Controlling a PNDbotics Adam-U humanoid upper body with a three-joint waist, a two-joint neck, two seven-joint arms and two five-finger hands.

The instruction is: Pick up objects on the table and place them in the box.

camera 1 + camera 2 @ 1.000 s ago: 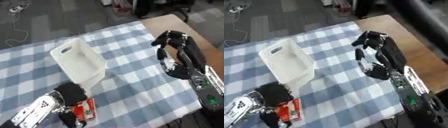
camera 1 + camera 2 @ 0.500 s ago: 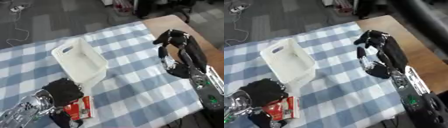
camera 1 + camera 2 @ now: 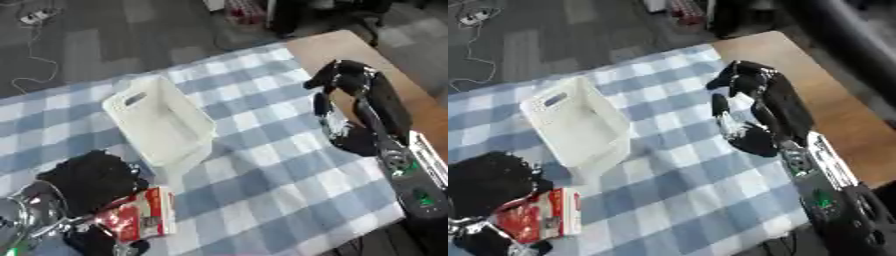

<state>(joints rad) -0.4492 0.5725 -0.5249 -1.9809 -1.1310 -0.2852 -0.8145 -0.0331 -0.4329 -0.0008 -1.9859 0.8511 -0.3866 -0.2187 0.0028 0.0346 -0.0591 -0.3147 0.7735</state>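
Observation:
A white plastic box (image 3: 162,122) stands open-topped on the blue-and-white checked cloth, left of centre, and I see nothing inside it. At the lower left my left hand (image 3: 86,181) is curled round a red and white packet (image 3: 137,218), which sits just in front of the box's near corner. The hand hides the packet's left side. My right hand (image 3: 372,97) hangs over the right part of the cloth, well away from the box, with its fingers loosely bent and nothing in them.
The checked cloth (image 3: 262,185) covers most of the table. Bare wooden tabletop (image 3: 833,100) shows along the right side. Beyond the far edge lies grey floor with a cable (image 3: 35,45).
My left hand has shifted a little to the left with the red and white packet in it. The right hand and the box have not moved.

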